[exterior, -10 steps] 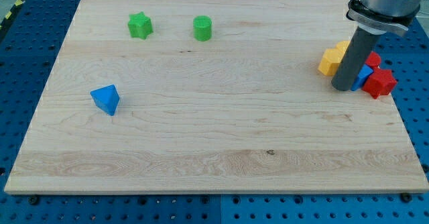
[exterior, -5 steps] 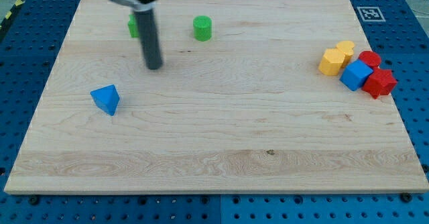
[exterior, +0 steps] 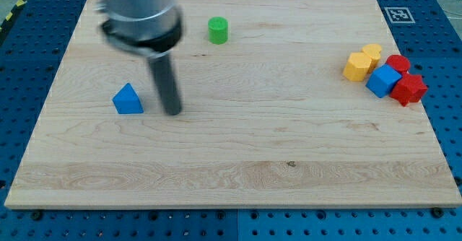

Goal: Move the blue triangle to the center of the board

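Note:
The blue triangle [exterior: 128,99] lies on the wooden board [exterior: 238,147] at the view's left, a little above mid-height. My rod comes down from the view's top left, and my tip [exterior: 172,112] rests on the board just right of the blue triangle, with a small gap between them. The rod's upper part is blurred and hides the board's top left area.
A green cylinder [exterior: 218,30] stands near the view's top. At the view's right sits a cluster: two yellow blocks [exterior: 354,66] [exterior: 372,53], a blue cube [exterior: 382,81], a red star-like block [exterior: 408,89] and a red round block [exterior: 398,63].
My tip swept from the right cluster to the left, then moved level to beside the blue triangle. The triangle has shifted slightly right and turned. The green star is now hidden behind the arm.

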Tool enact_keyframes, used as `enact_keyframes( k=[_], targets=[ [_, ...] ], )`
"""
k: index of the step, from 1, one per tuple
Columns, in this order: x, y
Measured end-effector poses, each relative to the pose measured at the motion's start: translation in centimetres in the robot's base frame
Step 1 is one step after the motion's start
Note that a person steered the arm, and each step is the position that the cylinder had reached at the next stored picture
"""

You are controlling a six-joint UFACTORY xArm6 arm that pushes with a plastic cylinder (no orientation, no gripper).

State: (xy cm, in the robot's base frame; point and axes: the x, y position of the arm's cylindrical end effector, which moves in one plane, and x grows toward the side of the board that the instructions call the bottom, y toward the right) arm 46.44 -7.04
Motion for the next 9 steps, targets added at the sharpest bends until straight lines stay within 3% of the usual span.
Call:
enact_keyframes(
  k=[1,2,3,5,6,9],
  targets=[
    [-0.8,2.8],
    [3.8,1.3],
    [8.1,-3.0],
    [6.9,-18.0],
    [3.5,-17.3],
    [2.4,-5.4]
  ],
)
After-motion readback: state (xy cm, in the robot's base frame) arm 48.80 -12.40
